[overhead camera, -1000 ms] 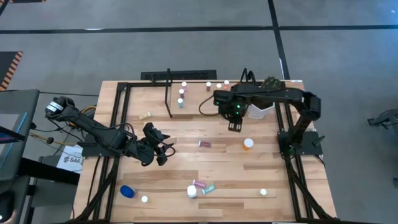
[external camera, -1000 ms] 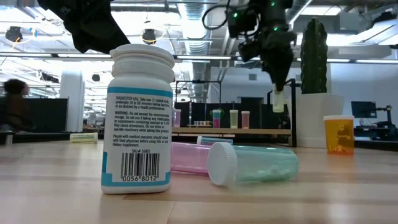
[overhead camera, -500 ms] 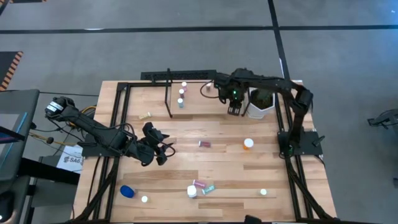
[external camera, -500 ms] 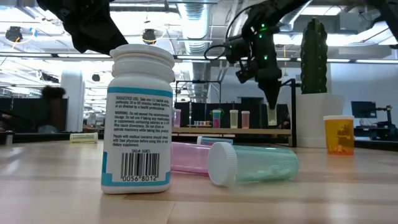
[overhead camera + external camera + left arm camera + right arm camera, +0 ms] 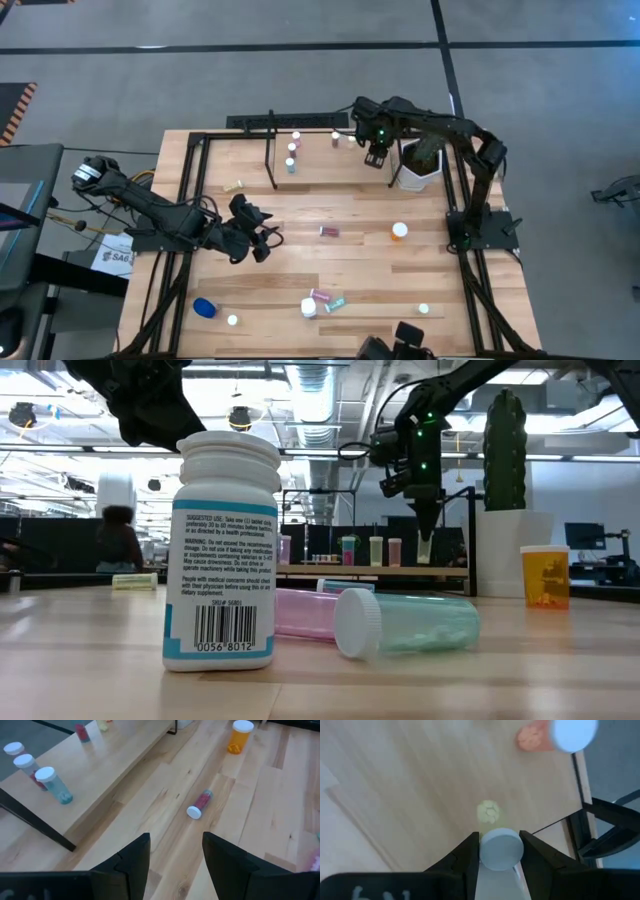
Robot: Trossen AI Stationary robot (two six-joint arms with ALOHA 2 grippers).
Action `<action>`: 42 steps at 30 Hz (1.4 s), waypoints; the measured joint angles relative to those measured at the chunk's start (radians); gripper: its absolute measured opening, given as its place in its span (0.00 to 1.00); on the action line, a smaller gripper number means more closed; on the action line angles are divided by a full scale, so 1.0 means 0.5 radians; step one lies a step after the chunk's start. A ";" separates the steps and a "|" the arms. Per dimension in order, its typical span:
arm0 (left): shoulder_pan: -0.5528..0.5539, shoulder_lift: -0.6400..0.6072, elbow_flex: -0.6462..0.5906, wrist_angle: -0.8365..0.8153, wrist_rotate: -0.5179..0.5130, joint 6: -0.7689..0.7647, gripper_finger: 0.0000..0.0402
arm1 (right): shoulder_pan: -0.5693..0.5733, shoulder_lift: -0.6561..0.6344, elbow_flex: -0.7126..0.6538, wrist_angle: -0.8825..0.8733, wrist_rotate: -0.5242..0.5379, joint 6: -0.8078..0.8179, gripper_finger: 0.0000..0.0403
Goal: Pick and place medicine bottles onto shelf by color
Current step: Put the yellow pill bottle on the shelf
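Counted from above: six small bottles stand upright on the shelf (image 5: 318, 150) at the table's far edge, three near its left loop and three farther right, and one yellow-green vial (image 5: 233, 186) lies on the table just left of the shelf. On the open tabletop (image 5: 360, 265) are a red vial on its side (image 5: 329, 232), one upright orange bottle (image 5: 400, 231), a wide blue bottle (image 5: 204, 307), and three white-capped bottles (image 5: 309, 308) standing apart along the near edge. A pink vial (image 5: 320, 296) and a teal vial (image 5: 336, 303) lie touching beside the middle one of those.

My right gripper (image 5: 375, 157) hangs over the shelf's right end, beside the white plant pot (image 5: 418, 172). Its fingers (image 5: 468, 851) are clamped on a white-capped bottle with pale yellow-green contents (image 5: 500, 851), held above the shelf board; a pink-orange bottle (image 5: 552, 734) stands on the board farther off. My right arm reaches in from its base at the table's right edge, elbow bent, with the wrist pointing down.

My left gripper (image 5: 262, 240) sits low over the table's left-centre with fingers (image 5: 131, 857) spread and nothing between them. My left arm stretches in from the left edge, nearly flat.
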State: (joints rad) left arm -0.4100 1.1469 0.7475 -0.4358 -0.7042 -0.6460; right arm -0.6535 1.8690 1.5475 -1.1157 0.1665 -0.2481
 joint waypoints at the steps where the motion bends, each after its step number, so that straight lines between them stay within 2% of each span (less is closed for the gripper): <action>1: 0.007 0.000 0.000 0.000 0.010 0.000 0.42 | -0.011 0.000 0.000 0.006 0.000 -0.001 0.36; 16: 0.026 0.000 0.000 0.000 0.033 0.006 0.42 | -0.021 0.002 0.000 0.166 0.000 -0.053 0.36; 31: 0.063 0.000 0.000 0.001 0.044 0.024 0.42 | -0.023 0.002 0.000 0.218 0.000 -0.255 0.36; 42: 0.122 -0.001 0.000 0.001 0.092 0.029 0.42 | -0.092 0.002 0.000 0.257 -0.003 -0.307 0.36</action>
State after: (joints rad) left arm -0.3491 1.1465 0.7475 -0.4355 -0.6582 -0.6315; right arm -0.6996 1.8702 1.5475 -0.9872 0.1648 -0.4015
